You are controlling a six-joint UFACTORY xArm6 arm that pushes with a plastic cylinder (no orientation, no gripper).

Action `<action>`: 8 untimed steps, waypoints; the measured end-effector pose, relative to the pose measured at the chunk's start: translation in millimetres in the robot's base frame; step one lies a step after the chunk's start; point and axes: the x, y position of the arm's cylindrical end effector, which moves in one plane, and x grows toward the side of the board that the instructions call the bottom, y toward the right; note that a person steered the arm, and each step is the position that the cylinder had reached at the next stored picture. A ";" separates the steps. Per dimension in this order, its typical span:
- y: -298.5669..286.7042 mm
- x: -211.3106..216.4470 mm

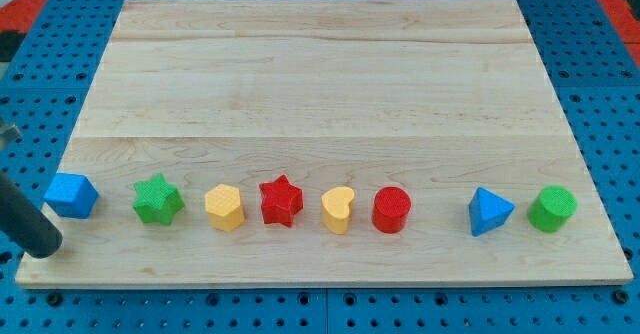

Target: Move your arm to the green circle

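The green circle (552,208) stands near the view's bottom right corner of the wooden board (320,84). The dark rod comes in from the view's left edge, and my tip (47,246) rests at the board's bottom left corner, just below and left of the blue cube (71,195). The tip is far to the left of the green circle, with the whole row of blocks between them.
A row of blocks runs along the board's bottom: a green star (158,199), a yellow hexagon (225,207), a red star (281,200), a yellow heart (339,210), a red circle (391,210), a blue triangle (489,212). Blue pegboard surrounds the board.
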 end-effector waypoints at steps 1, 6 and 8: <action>32.9 7.4; 346.5 31.7; 505.8 31.3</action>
